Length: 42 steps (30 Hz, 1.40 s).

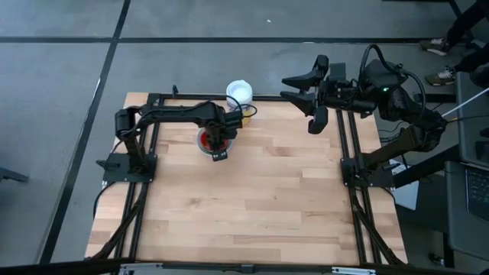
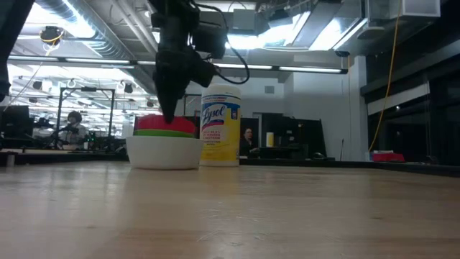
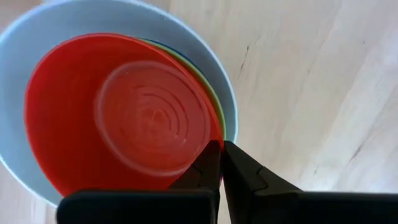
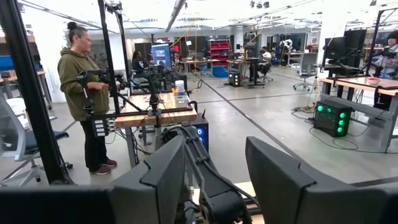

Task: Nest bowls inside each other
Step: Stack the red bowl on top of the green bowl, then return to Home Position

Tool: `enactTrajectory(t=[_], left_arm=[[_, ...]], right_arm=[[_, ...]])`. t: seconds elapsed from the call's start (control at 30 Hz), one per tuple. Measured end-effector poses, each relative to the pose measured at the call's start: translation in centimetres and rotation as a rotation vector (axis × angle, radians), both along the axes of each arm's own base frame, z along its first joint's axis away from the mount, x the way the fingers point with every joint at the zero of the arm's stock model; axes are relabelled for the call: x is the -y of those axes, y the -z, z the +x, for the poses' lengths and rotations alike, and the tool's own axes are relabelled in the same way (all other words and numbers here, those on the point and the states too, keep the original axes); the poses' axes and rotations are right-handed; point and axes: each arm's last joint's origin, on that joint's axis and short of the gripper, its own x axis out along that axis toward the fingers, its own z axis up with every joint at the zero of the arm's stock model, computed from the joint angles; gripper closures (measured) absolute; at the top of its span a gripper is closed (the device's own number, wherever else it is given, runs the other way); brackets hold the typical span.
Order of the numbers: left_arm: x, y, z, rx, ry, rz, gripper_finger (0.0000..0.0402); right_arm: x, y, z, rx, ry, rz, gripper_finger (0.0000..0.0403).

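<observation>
A white bowl (image 2: pixel 164 151) stands on the table at the far left-centre. Nested in it are a red bowl (image 3: pixel 81 106) on top, a green rim (image 3: pixel 210 93) and a sliver of blue (image 3: pixel 184 55) beneath. The red bowl sits tilted in the stack (image 1: pixel 206 140). My left gripper (image 3: pixel 221 152) points straight down, shut, with its tips at the red bowl's rim. My right gripper (image 1: pixel 307 98) hangs open, high over the table's far right edge, with nothing between its fingers. My left gripper meets the red bowl's rim (image 3: pixel 214 138) with the tips of its shut fingers, on the side next to the white bowl's wall. The fingers come from above, pointing down (image 2: pixel 170 115). The red bowl lies in the stack, tilted, not lifted.
A yellow wipes jar with a white lid (image 2: pixel 220 126) stands just behind and to the right of the bowls (image 1: pixel 239 93). The wooden tabletop (image 1: pixel 260 206) spreads toward the near edge. A person (image 4: pixel 84 93) stands in the room beyond the table.
</observation>
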Motion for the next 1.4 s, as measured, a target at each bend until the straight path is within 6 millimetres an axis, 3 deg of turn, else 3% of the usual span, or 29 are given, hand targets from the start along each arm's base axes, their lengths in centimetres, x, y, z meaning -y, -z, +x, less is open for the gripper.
enactTrajectory(t=[0.2, 0.47, 0.7, 0.83, 1.03, 1.17, 1.23, 1.33, 1.4], left_arm=[[-0.2, 0.2, 0.3, 0.020, -0.001, 0.005, 0.0376], [-0.5, -0.1, -0.1, 0.032, -0.009, -0.060, 0.0273], [-0.9, -2.5, -1.5, 0.066, -0.060, -0.046, 0.0202], [-1.6, -6.9, -2.3, 0.276, -0.144, -0.002, 0.0195], [-1.5, -18.4, -5.8, 0.952, -0.325, 0.051, 0.0204], [0.5, -25.7, -11.1, 1.429, -0.369, 0.157, 0.0208], [1.8, -28.3, -14.3, 1.618, -0.408, 0.200, 0.0208], [3.9, -30.8, -18.9, 1.813, -0.403, 0.214, 0.0206], [5.1, -31.3, -21.5, 1.856, -0.353, 0.251, 0.0206]], right_arm=[[0.0, 0.0, 0.0, -0.002, 0.000, 0.001, 0.0238], [0.0, 0.0, 0.0, -0.002, -0.001, -0.002, 0.0238], [0.0, 0.0, 0.0, 0.001, 0.000, -0.009, 0.0218], [0.0, -0.3, 0.0, 0.026, 0.002, -0.017, 0.0212], [0.0, -1.3, -1.0, 0.107, 0.006, -0.033, 0.0215], [0.1, -1.6, -2.6, 0.104, 0.002, -0.007, 0.0223], [0.1, -1.4, -3.1, 0.072, 0.001, 0.007, 0.0228], [0.1, -0.5, -3.6, -0.028, -0.014, 0.067, 0.0236], [0.0, -0.2, -3.7, -0.061, -0.036, 0.092, 0.0240]])
